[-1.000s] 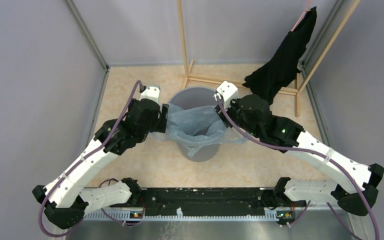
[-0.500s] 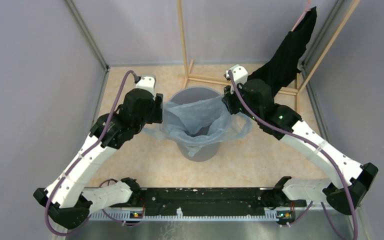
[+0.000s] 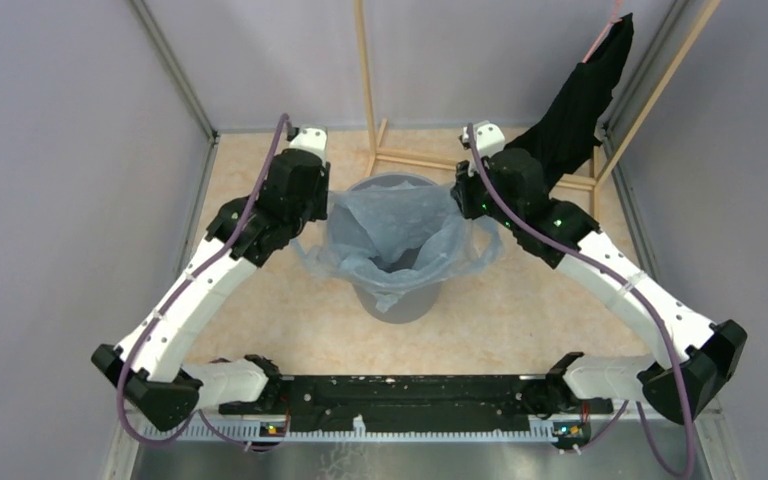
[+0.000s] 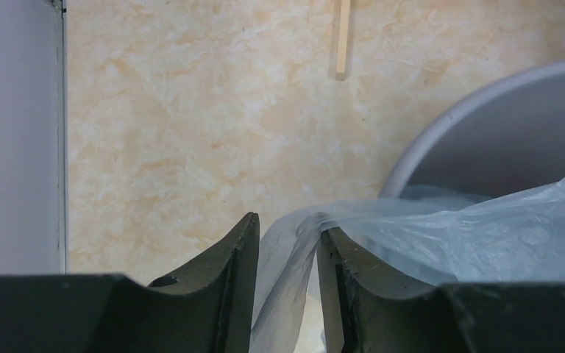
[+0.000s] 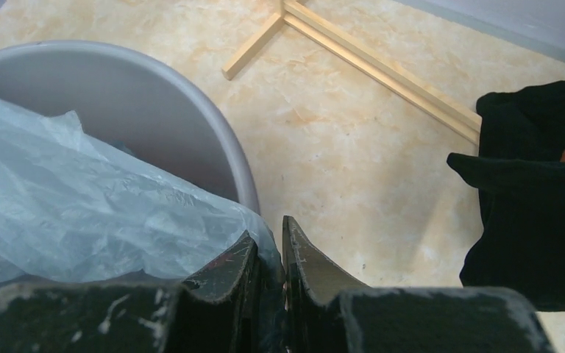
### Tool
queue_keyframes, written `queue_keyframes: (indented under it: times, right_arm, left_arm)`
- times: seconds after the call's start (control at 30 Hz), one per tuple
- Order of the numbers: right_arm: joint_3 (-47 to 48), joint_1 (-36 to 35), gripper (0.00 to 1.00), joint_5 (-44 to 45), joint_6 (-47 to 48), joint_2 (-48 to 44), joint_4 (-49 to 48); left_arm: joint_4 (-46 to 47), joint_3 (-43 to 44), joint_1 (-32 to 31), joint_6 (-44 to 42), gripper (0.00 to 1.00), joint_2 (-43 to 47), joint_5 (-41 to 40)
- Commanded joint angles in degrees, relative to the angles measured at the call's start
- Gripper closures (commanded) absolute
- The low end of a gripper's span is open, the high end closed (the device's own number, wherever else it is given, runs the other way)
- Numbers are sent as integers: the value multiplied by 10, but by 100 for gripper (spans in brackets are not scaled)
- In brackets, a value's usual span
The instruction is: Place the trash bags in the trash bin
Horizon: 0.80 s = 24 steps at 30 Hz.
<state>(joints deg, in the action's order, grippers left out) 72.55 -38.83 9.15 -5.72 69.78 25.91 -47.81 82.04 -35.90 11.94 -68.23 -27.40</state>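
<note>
The grey trash bin (image 3: 401,301) stands mid-table. The pale-blue trash bag (image 3: 392,232) sits in its mouth, its edges spread out over the rim on both sides. My left gripper (image 3: 318,211) is at the bin's left rim. In the left wrist view (image 4: 287,224) its jaws stand apart, with bag film (image 4: 485,235) draped over one finger and hanging in the gap, next to the bin (image 4: 500,125). My right gripper (image 3: 463,200) is at the right rim. In the right wrist view (image 5: 268,232) it is pinched shut on the bag's edge (image 5: 66,213) beside the bin (image 5: 118,95).
A black garment (image 3: 570,110) hangs on a wooden frame (image 3: 365,80) at the back right, close behind my right arm; it also shows in the right wrist view (image 5: 537,191). Grey walls enclose the table on the left, back and right.
Both grippers have moved toward the back of the table, drawing the bag's mouth farther back over the bin's rim.
</note>
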Motion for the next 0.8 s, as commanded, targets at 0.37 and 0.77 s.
queue_keyframes:
  times: [0.37,0.77]
  right_arm:
    - [32,84,83,-57,-64,36,-37]
    - [-36,121,95,-100,-94,93,-91]
  left_arm:
    - [148,29,194,1,68,-109,267]
    - [192,-49,235,28,66,-135,341]
